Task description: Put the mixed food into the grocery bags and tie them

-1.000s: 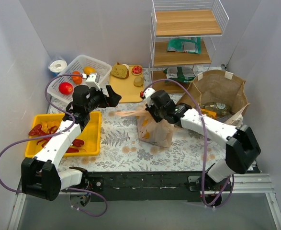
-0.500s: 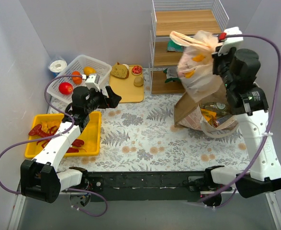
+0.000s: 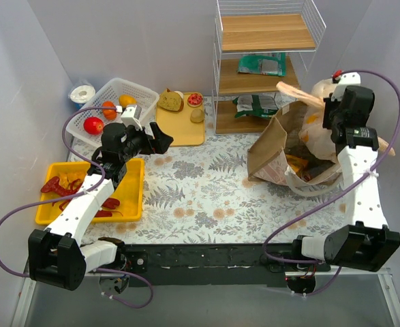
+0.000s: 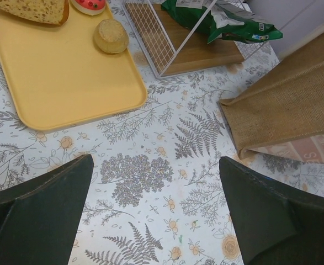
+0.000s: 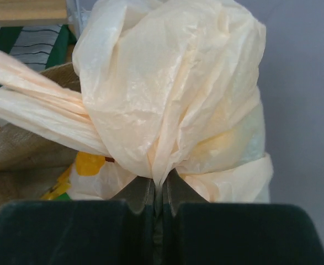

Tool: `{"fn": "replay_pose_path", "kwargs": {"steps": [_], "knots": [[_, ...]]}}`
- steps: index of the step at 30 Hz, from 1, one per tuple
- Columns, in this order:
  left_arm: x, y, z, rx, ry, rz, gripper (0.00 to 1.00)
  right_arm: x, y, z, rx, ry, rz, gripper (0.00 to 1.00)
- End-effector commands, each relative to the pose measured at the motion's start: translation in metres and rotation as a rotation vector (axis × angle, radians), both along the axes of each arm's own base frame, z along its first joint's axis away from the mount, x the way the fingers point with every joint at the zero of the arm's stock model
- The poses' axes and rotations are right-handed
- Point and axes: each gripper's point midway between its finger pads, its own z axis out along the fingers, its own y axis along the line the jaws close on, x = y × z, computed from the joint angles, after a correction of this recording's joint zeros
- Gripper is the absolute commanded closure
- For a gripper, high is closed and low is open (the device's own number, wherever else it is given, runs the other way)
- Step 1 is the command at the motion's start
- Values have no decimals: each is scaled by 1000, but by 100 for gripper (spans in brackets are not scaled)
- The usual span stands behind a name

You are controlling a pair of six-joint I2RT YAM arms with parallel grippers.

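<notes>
Two bags meet at the right of the top view. The right gripper [image 5: 159,187] has its jaws pinched together on a gathered fold of the peach plastic bag [image 5: 167,83], whose twisted loop handles [image 5: 29,105] stretch toward the left edge of the wrist view. The bag hangs bunched at the open mouth of the brown paper bag [image 3: 276,139], which leans left beside the wire shelf [image 3: 220,75]. Something yellow shows through the thin plastic. Whether the plastic bag rests on anything inside the paper bag cannot be told. The left gripper [image 4: 156,187] hangs with its fingers spread wide and nothing between them, over the floral tablecloth [image 4: 150,232], just off the corner of the yellow tray [image 4: 68,77] holding a bread slice [image 4: 32,8] and a roll [image 4: 111,36]. At lower left of the top view, red peppers [image 3: 63,185] lie on a second yellow tray [image 3: 135,197].
</notes>
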Motion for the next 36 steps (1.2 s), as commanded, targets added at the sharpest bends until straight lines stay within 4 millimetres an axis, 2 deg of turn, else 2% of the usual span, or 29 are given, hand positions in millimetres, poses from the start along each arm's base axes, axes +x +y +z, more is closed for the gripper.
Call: {"fn": "replay_pose_path", "kwargs": {"steps": [1,3,4,6,7,10,12,15,16,17,20,22,25,28,31,34,35,36], "knots": [[-6,-1,18,-23,-49,-18,2,-23,29,-7,152,-82,61,99],[-8,-3,17,-28,-45,-26,2,-23,57,-25,260,-72,169,99],[-7,-2,18,-28,-46,-26,2,-27,62,-48,281,-27,181,99],[-8,-2,18,-29,-48,-26,2,-30,67,-70,327,21,166,99],[-8,-3,17,-28,-43,-26,2,-33,72,-91,349,65,169,99],[-8,-2,15,-27,-40,-24,2,-38,98,-114,415,110,239,99],[-8,-3,13,-27,-36,-29,2,-39,110,-121,422,123,260,99],[-7,-3,12,-28,-32,-30,2,-43,141,-127,454,143,360,99],[-8,-4,12,-29,-29,-31,2,-43,144,-128,473,144,367,99],[-7,-3,11,-26,-30,-29,2,-41,144,-129,469,135,372,99],[-5,-3,18,-29,-60,-28,2,-36,118,-137,392,137,248,99],[-4,-2,17,-25,-60,-20,2,-32,86,-149,348,147,134,99],[-4,-2,18,-24,-62,-20,2,-36,55,-165,345,189,41,99],[-5,-2,18,-24,-63,-23,2,-41,40,-177,323,195,-17,99],[-4,-2,18,-25,-62,-21,2,-41,42,-182,330,191,-8,99],[-4,-2,18,-23,-61,-18,2,-41,55,-180,370,209,53,84],[-4,-1,17,-23,-59,-17,2,-39,57,-173,376,198,66,59],[-4,0,19,-23,-65,-12,2,-38,60,-167,385,189,87,44]]}}
